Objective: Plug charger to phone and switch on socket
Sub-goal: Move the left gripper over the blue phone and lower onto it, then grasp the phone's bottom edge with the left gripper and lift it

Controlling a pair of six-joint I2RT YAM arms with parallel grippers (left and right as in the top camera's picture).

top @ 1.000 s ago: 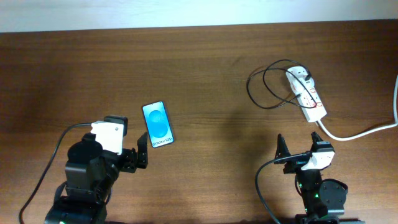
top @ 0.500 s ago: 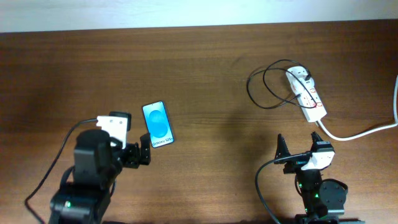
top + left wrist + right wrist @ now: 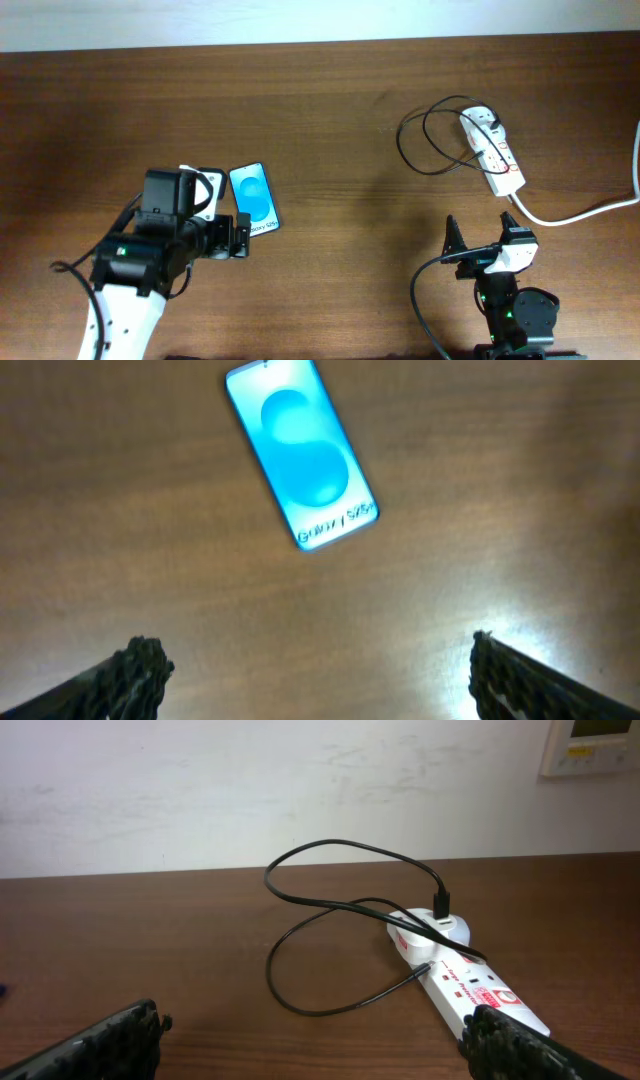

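Observation:
The phone (image 3: 254, 198) lies flat left of the table's centre, its screen glowing blue; in the left wrist view (image 3: 300, 453) it lies ahead of my fingers. My left gripper (image 3: 238, 236) is open and empty, just in front of the phone's near end. The white socket strip (image 3: 492, 150) lies at the far right, also in the right wrist view (image 3: 470, 982). The black charger cable (image 3: 428, 140) loops to its left, its white plug head (image 3: 437, 929) sitting in the strip and its connector tip (image 3: 428, 969) loose on the table. My right gripper (image 3: 478, 238) is open and empty, short of the strip.
The strip's thick white cord (image 3: 590, 210) runs off the right edge of the table. A white wall (image 3: 300, 790) stands behind the table's far edge. Bare brown wood lies between the phone and the cable loop.
My left arm has lowered and turned, bringing its gripper closer to the phone's near end. The right arm, phone, cable and strip have not moved.

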